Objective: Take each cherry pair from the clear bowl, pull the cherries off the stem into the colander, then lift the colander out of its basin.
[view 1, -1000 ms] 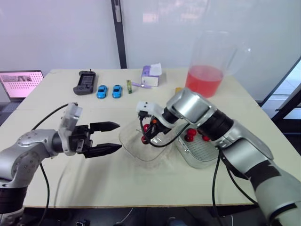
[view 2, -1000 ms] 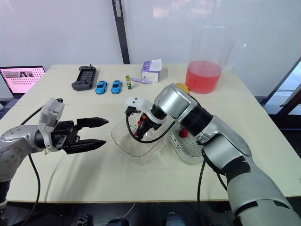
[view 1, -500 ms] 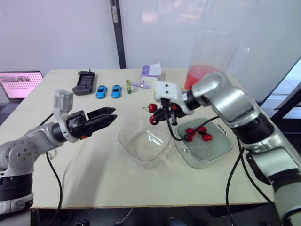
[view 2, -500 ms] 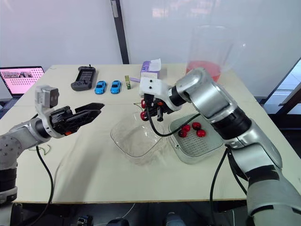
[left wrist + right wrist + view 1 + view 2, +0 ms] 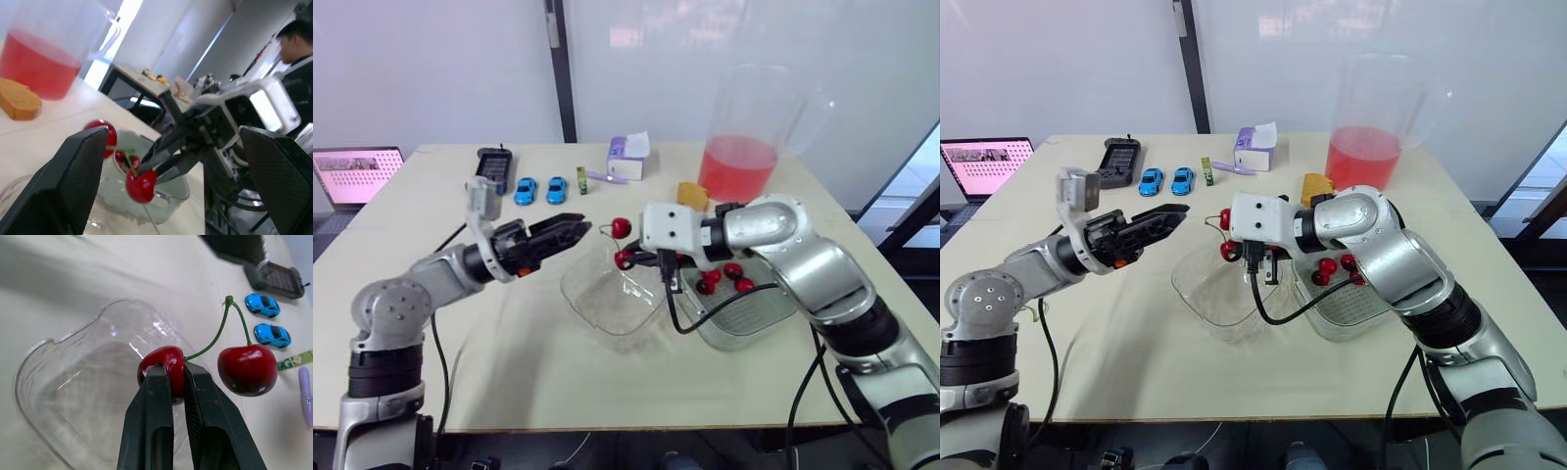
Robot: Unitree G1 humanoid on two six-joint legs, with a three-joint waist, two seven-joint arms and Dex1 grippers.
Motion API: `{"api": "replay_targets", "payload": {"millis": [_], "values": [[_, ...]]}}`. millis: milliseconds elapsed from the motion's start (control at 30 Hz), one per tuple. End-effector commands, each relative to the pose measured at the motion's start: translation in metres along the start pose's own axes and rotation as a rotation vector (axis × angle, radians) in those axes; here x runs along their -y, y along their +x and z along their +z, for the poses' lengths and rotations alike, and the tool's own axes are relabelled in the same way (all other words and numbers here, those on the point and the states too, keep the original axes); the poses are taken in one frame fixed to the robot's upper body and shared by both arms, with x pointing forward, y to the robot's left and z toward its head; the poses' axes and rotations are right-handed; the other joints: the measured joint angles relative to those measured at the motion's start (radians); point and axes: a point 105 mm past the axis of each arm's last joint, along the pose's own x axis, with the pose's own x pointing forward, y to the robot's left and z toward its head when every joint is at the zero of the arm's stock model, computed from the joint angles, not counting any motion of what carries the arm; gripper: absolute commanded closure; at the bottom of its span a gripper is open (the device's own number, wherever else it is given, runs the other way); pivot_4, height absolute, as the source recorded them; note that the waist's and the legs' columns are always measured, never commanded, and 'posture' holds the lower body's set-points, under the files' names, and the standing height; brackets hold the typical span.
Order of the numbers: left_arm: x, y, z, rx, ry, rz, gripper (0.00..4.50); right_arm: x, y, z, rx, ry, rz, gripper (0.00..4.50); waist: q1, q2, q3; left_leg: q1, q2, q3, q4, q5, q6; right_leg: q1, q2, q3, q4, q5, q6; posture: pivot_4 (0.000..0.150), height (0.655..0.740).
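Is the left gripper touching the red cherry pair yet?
Apart: the left eye view shows a clear gap between the left gripper and the red cherry pair.

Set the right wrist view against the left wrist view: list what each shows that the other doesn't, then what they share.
Right wrist view, not the left: two blue toy cars, a black controller, and the empty inside of the clear bowl.
Left wrist view, not the right: a pitcher of red liquid, an orange block, the colander holding loose cherries, a person, and the open left gripper.
Both: the right gripper shut on one cherry, its twin hanging by the stem.
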Motion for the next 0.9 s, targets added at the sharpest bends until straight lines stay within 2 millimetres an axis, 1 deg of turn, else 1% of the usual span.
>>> {"api": "replay_targets", "payload": {"millis": [33,133,300,433,533,767,900], "values": [[0.005,0.006,0.000,-0.001,0.085,0.013,0.00,0.010,-0.006,0.014,0.029,-0.039,-0.058,4.50,0.000,0.000,0.000,0.000,0.000,0.000,0.000,0.000,0.000,0.000,0.000,0.000,0.000,0.000,0.000,0.150,0.7400],[0.004,0.010,-0.005,0.003,0.127,0.041,0.00,0.010,-0.004,0.015,0.030,-0.028,-0.057,4.50,0.001,0.000,0.000,0.000,0.000,0.000,0.000,0.000,0.000,0.000,0.000,0.000,0.000,0.000,0.000,0.150,0.7400],[-0.001,0.017,-0.003,0.047,0.171,0.093,0.00,0.007,-0.003,0.015,0.030,-0.016,-0.041,4.50,0.006,0.000,0.000,0.000,0.000,0.000,0.000,0.000,0.000,0.000,0.000,0.000,0.000,0.000,0.000,0.150,0.7400],[-0.010,0.017,0.001,0.098,0.183,0.159,0.00,0.006,-0.003,0.014,0.027,-0.012,-0.034,4.50,0.007,0.000,0.000,0.000,0.000,0.000,0.000,0.000,0.000,0.000,0.000,0.000,0.000,0.000,0.000,0.150,0.7400],[-0.012,0.018,0.000,0.121,0.191,0.187,0.00,0.006,-0.003,0.013,0.022,-0.009,-0.033,4.50,0.009,0.000,0.000,0.000,0.000,0.000,0.001,0.000,0.000,0.000,0.000,0.000,0.000,0.000,0.000,0.150,0.7400],[-0.006,0.025,-0.020,0.060,0.246,0.178,0.00,0.006,-0.003,0.014,0.026,0.000,-0.030,4.50,0.013,0.000,0.000,0.000,0.000,0.000,0.000,0.000,0.000,0.000,0.000,0.000,0.000,0.000,0.000,0.150,0.7400],[-0.010,0.027,-0.025,0.035,0.317,0.208,0.00,0.007,-0.002,0.015,0.030,0.003,-0.029,4.50,0.019,0.000,0.000,0.000,0.000,0.000,0.001,0.000,0.000,0.000,0.000,0.000,0.000,0.000,0.000,0.150,0.7400]]}}
